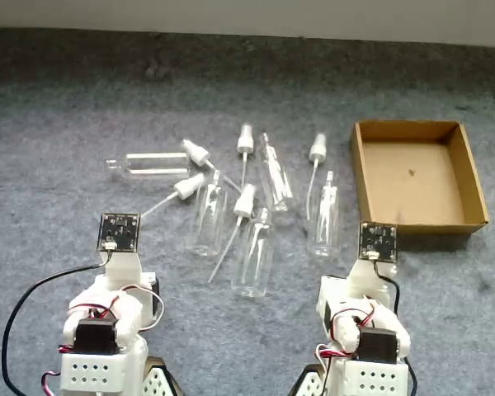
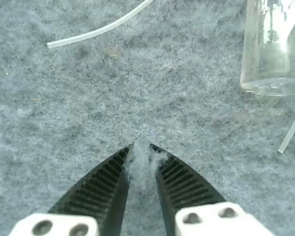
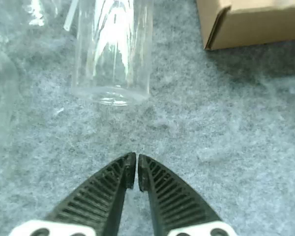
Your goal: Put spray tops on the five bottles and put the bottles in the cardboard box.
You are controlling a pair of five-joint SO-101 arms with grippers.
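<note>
Right gripper [image 3: 136, 163], empty with jaws closed at the near edge of the table [image 3: 226, 128], faces the base of a topless bottle [image 3: 114, 54] lying lengthwise away from it, nearer this arm than the left, the cardboard box [image 3: 250, 24] just beside toward the right edge.

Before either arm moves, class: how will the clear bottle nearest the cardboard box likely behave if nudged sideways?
The bottle lies on its side and looks round, so it would probably roll, though the fuzzy grey mat may slow it. It looks empty, so it is likely light. Its glossy wall may slip when gripped.
</note>
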